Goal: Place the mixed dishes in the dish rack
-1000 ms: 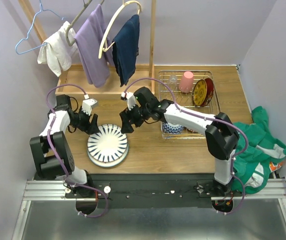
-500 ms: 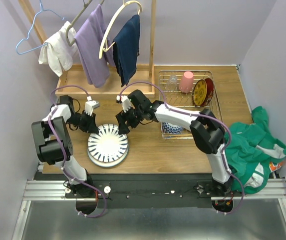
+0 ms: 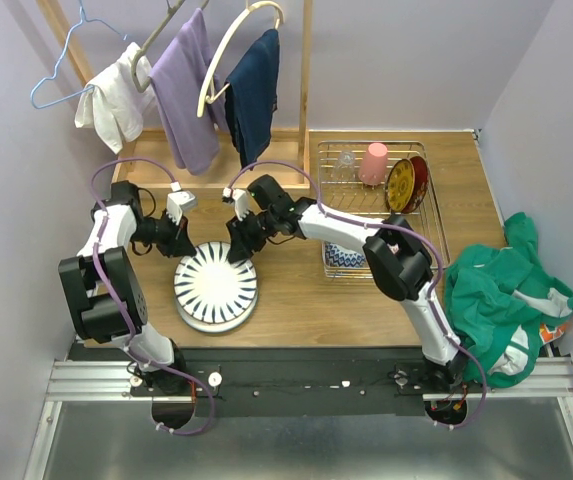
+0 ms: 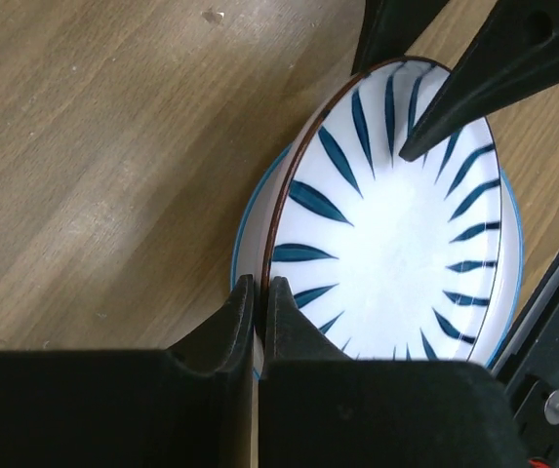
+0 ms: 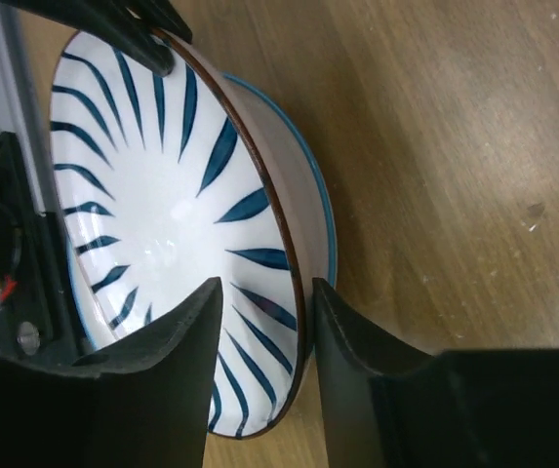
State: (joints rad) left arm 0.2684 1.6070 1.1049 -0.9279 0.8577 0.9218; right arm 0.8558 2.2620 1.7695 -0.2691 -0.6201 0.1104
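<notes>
The white plate with dark blue stripes [image 3: 216, 285] lies on the wooden table, resting on a blue-edged dish. My left gripper [image 3: 187, 246] is at the plate's left rim. In the left wrist view that left gripper [image 4: 258, 286] is shut on the brown-edged rim of the striped plate [image 4: 396, 244]. My right gripper [image 3: 238, 249] is at the far rim. In the right wrist view the right gripper [image 5: 267, 289] stands open astride the rim of the striped plate [image 5: 152, 195], with a gap only on the left side. The dish rack [image 3: 433, 222] holds a pink cup [image 3: 373, 163], a red floral plate [image 3: 406, 185] and a blue-white bowl [image 3: 345, 257].
A wooden clothes rack [image 3: 304, 70] with hangers and hanging garments stands at the back left over its wooden tray [image 3: 156, 158]. A green cloth [image 3: 511, 290] hangs off the table's right side. The right arm reaches leftward across the table in front of the dish rack.
My left gripper has closed on the striped plate's rim. The right gripper has moved left onto the plate's far rim and its jaws have narrowed.
</notes>
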